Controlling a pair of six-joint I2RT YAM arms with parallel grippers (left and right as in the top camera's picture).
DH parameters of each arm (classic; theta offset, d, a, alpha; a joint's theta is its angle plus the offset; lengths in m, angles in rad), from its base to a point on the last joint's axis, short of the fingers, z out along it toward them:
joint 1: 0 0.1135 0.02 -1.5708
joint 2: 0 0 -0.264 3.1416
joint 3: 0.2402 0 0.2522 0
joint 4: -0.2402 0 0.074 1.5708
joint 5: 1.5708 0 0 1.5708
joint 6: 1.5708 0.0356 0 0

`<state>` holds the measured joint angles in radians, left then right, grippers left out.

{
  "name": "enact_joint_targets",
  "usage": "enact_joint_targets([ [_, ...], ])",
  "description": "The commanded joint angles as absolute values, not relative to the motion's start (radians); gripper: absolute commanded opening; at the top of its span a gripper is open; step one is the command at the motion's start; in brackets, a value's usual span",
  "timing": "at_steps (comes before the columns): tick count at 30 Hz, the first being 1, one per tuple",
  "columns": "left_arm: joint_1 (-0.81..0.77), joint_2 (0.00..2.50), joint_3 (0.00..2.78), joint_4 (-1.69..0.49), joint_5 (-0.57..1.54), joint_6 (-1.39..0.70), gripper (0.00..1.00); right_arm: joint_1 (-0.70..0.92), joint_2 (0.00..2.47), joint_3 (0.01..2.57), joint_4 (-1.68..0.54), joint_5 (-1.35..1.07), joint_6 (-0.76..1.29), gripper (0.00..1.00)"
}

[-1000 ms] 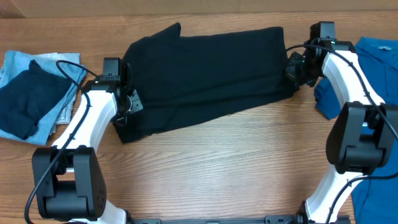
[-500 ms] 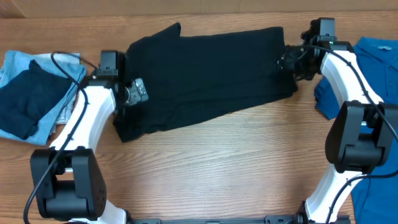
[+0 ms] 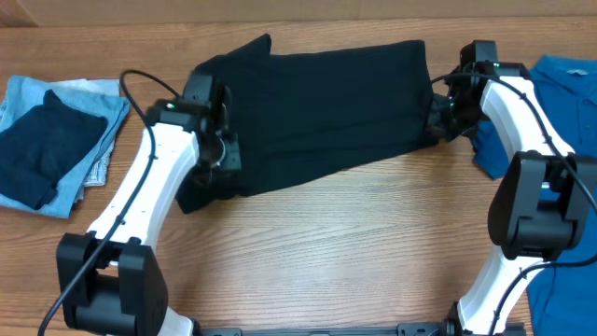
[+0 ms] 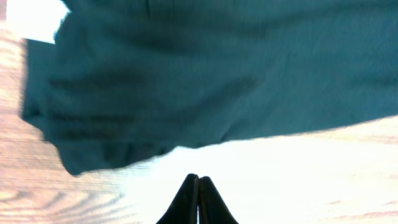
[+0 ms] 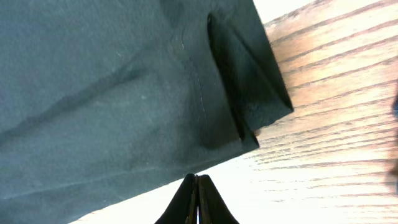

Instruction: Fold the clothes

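Folded light-blue and navy pile (image 3: 56, 140) sits far left on the worktop (image 3: 354, 261). Left hand (image 4: 198, 182) is closed, empty, just off the lower left edge of the black garment (image 3: 317, 112), which lies spread across the middle. Right hand (image 5: 197, 180) is closed, empty, at the garment's right corner. Blue clothes (image 3: 569, 84) lie far right.

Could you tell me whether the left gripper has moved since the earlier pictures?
Yes. The left gripper moved toward image right, from the left edge of the black garment to further over it.
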<state>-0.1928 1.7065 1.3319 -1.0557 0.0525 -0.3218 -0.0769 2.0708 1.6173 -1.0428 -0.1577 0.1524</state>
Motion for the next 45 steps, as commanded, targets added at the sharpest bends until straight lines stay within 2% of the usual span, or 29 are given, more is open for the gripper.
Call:
enact_joint_targets([
  [1,-0.212,1.700,1.266,-1.034,0.079,-0.275,0.04,-0.065,2.038,1.561,-1.008,-0.185,0.149,0.04],
  [11,-0.215,1.735,1.197,-0.938,0.068,-0.231,0.04,0.001,2.039,1.433,-0.849,-0.184,0.149,0.04],
  [12,-0.215,1.737,1.181,-0.923,0.047,-0.231,0.10,0.001,2.039,1.431,-0.850,-0.184,0.149,0.04],
  [15,-0.215,1.739,1.166,-0.910,-0.054,-0.231,0.15,0.001,2.039,1.427,-0.845,-0.184,0.149,0.04],
  [16,-0.215,1.739,1.163,-0.908,-0.059,-0.228,0.19,0.001,2.039,1.427,-0.845,-0.184,0.149,0.04],
  [18,-0.215,1.739,1.156,-0.888,-0.059,-0.193,0.50,0.001,2.039,1.427,-0.843,-0.184,0.149,0.04],
  [19,-0.217,1.739,1.151,-0.866,-0.059,-0.147,0.70,0.001,2.039,1.427,-0.842,-0.184,0.149,0.05],
  [20,-0.217,1.739,1.147,-0.852,-0.058,-0.127,0.72,0.001,2.039,1.427,-0.843,-0.184,0.149,0.05],
  [27,-0.256,1.741,1.132,-0.767,-0.062,-0.048,0.73,0.001,2.039,1.427,-0.841,-0.184,0.149,0.07],
  [31,-0.349,1.742,1.132,-0.750,-0.192,-0.108,0.75,0.001,2.039,1.427,-0.842,-0.184,0.149,0.08],
  [41,-0.354,1.890,1.132,-0.698,-0.210,-0.120,0.71,0.001,2.039,1.427,-0.842,-0.184,0.149,0.09],
  [43,-0.354,1.888,1.139,-0.698,-0.221,-0.120,0.61,0.001,2.039,1.427,-0.842,-0.184,0.149,0.09],
  [45,-0.354,1.888,1.153,-0.704,-0.221,-0.119,0.42,0.001,2.039,1.427,-0.842,-0.184,0.149,0.11],
])
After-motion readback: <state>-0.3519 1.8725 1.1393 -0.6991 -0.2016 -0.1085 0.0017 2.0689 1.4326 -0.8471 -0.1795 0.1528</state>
